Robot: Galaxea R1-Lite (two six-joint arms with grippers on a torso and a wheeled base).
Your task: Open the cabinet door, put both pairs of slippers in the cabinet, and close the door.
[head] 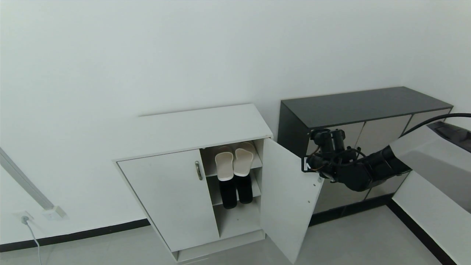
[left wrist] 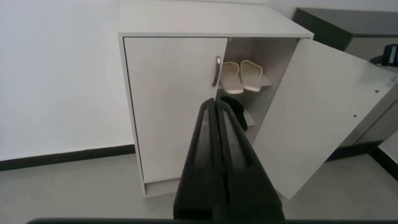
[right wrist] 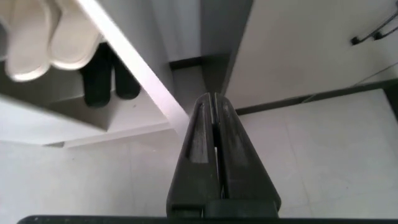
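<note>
The white cabinet (head: 198,129) stands against the wall with its right door (head: 287,191) swung open and its left door (head: 173,195) closed. Inside, a white pair of slippers (head: 233,162) rests on the upper shelf and a black pair (head: 235,191) on the shelf below. My right gripper (head: 307,163) is shut and empty at the open door's outer edge (right wrist: 137,68), its tip (right wrist: 214,99) touching or nearly touching that edge. My left gripper (left wrist: 216,102) is shut and empty, held in front of the cabinet, pointing at the left door's handle (left wrist: 217,70).
A longer dark-topped cabinet (head: 364,103) stands just right of the open door, close behind my right arm. A wall socket with a plugged cable (head: 24,218) is at the far left. Grey floor (head: 349,243) lies open in front.
</note>
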